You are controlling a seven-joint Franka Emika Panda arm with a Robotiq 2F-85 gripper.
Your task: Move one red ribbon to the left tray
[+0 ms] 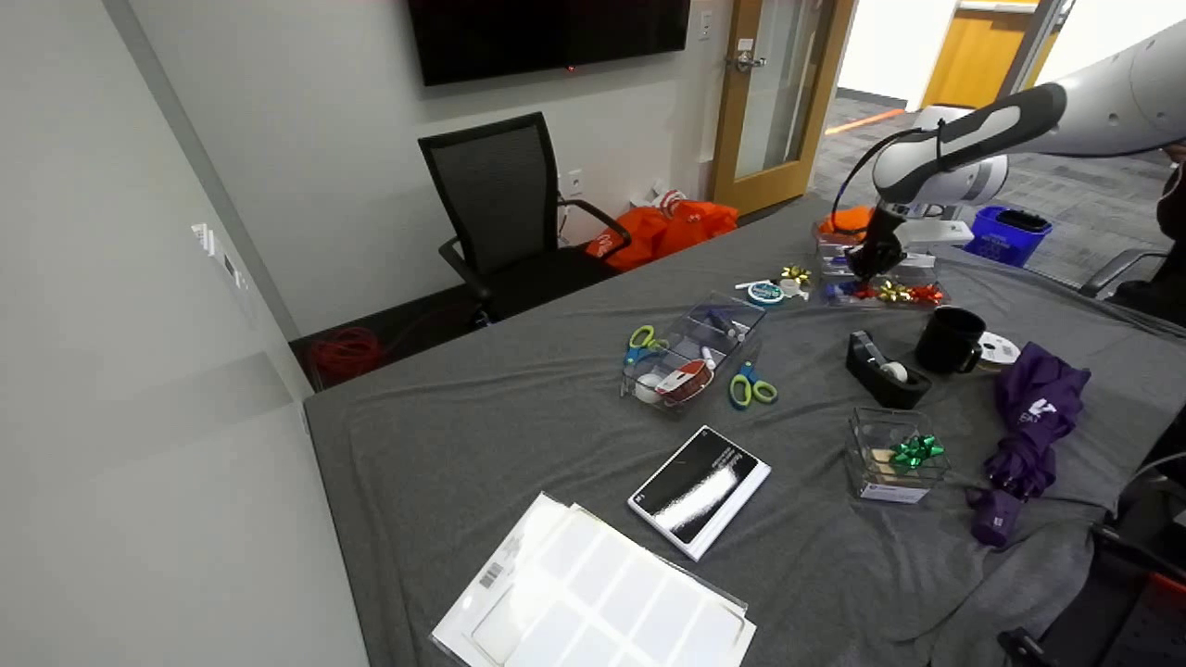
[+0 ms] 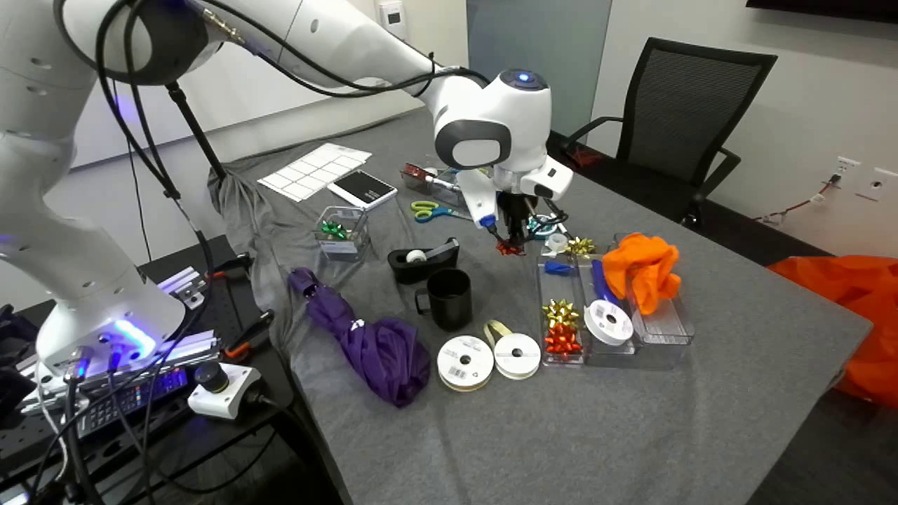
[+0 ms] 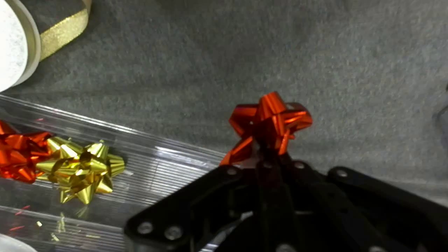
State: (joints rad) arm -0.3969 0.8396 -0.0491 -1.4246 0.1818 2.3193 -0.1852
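Observation:
My gripper (image 3: 273, 159) is shut on a red ribbon (image 3: 271, 122), a shiny bow that sticks out past the fingertips in the wrist view. The gripper (image 2: 515, 235) and the held bow (image 2: 509, 248) hang beside the large clear organizer in an exterior view. Another red ribbon (image 2: 563, 340) lies in that organizer next to a gold bow; it also shows in the wrist view (image 3: 17, 154). The small squarish see-through tray, apparently the left tray, stands apart from the gripper with a green bow inside, in both exterior views (image 1: 891, 493) (image 2: 339, 247). It is out of the wrist view.
The large clear organizer (image 2: 652, 358) holds orange cloth and a white spool. A black mug (image 2: 449, 298), tape dispenser (image 2: 421, 266) and purple umbrella (image 2: 379, 351) lie between it and the small tray. Scissors (image 1: 752, 387), a second organizer (image 1: 686, 347) and a black-and-white box (image 1: 700, 486) are farther off.

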